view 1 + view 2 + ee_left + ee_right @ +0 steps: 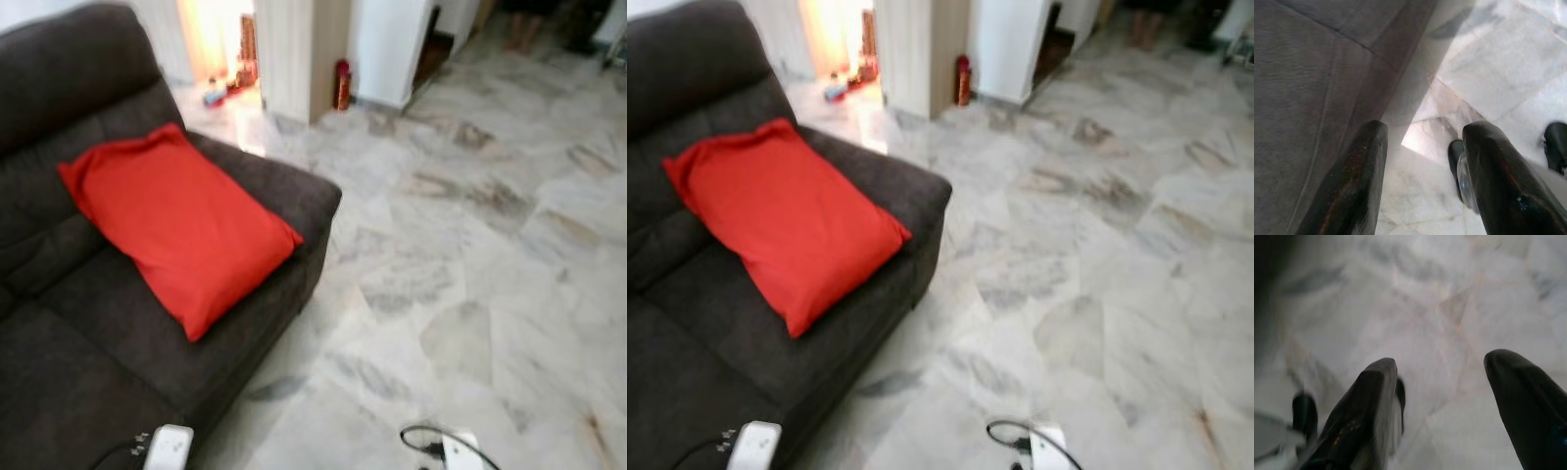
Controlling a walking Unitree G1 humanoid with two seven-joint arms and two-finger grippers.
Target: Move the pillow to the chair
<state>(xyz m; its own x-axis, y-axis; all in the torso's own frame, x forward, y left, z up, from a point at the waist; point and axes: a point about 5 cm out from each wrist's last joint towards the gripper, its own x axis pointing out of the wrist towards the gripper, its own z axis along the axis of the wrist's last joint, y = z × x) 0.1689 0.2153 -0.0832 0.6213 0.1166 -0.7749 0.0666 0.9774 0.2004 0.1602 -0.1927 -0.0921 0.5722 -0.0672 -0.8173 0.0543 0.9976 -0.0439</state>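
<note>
Your red pillow (176,225) lies on the dark sofa (59,372); both end effectors, left (1422,161) and right (1442,396), hang spread apart above the marble floor (470,245).

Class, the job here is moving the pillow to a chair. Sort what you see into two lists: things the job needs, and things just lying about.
Needed for the job:
- red rectangular fabric pillow, on the sofa
- dark grey upholstered sofa
- left end effector, open
- right end effector, open

Just lying about:
- red cylinder by the wall
- small items in the bright doorway
- grey-veined marble floor

red pillow (784,220) on dark sofa (686,333), marble floor (1097,245)
</note>
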